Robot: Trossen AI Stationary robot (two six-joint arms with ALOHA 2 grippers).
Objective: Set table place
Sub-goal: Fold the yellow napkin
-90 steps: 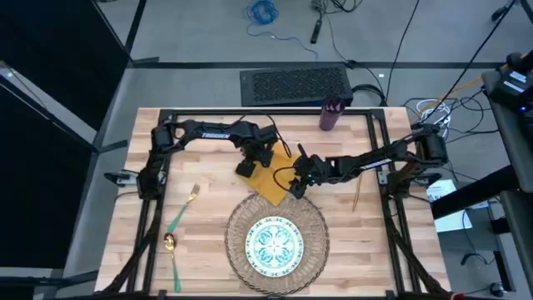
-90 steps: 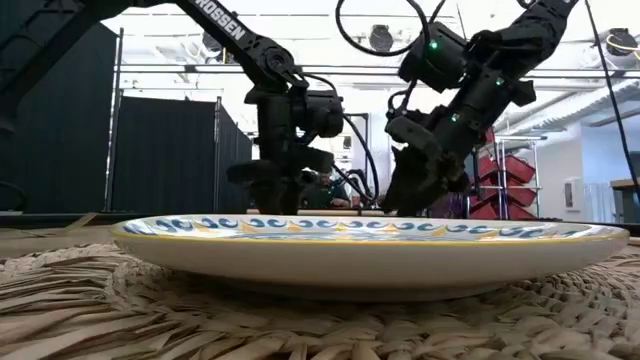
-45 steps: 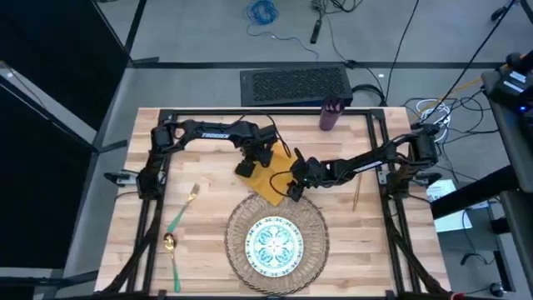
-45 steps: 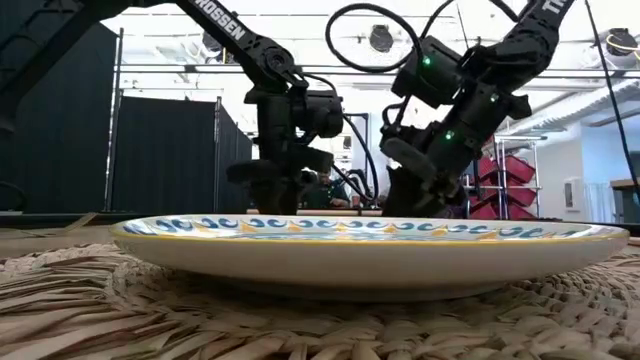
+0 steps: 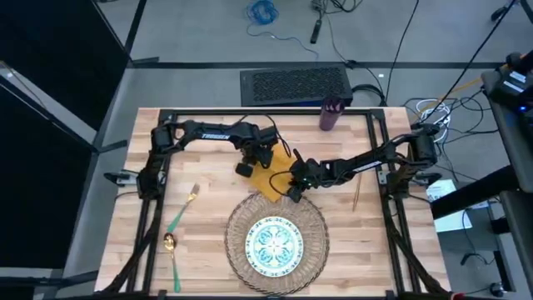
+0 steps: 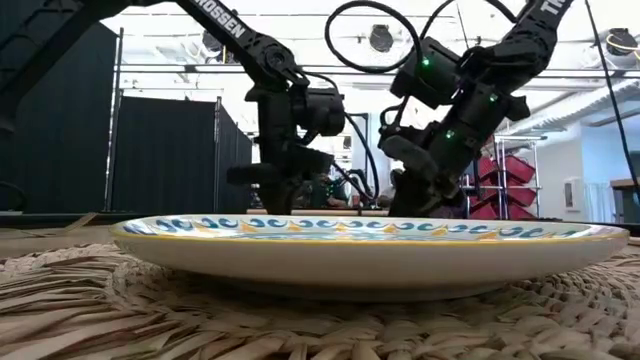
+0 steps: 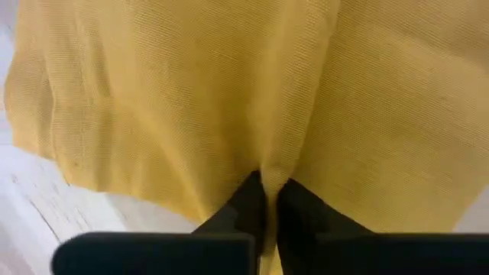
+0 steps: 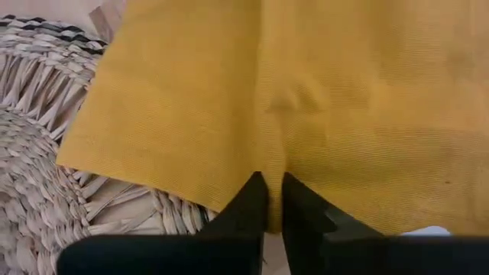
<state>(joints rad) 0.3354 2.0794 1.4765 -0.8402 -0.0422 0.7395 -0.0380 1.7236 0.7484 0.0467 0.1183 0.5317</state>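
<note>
Step in hand: placing the napkin [image 5: 271, 178], judged from both arms holding it at once while it still lies on the table [image 5: 208, 250].
Left end effector [image 5: 246, 169]: fingers pressed together on a pinched fold of the yellow cloth at its far-left edge.
Right end effector [image 5: 293, 191]: fingers likewise clamped on a fold at the napkin's near-right edge, over the rim of the placemat [image 5: 241, 218].
Napkin position: between the two end effectors, just beyond the plate [image 5: 275, 244], one corner overlapping the woven mat.
Remaining items: fork [image 5: 181, 210] and spoon [image 5: 171, 257] lie left of the mat; knife [image 5: 356, 197] right of it; cup [image 5: 331, 115] at the far edge.
Next move (judgement): carry the cloth clear of the mat and lay it flat, both arms moving together so it stays taut.
Wrist views only: each shows the cloth gathered into a crease at the fingertips.
Low view only: plate rim [image 6: 360, 232] hides the napkin; its contact with the surface probably cannot be read there.
</note>
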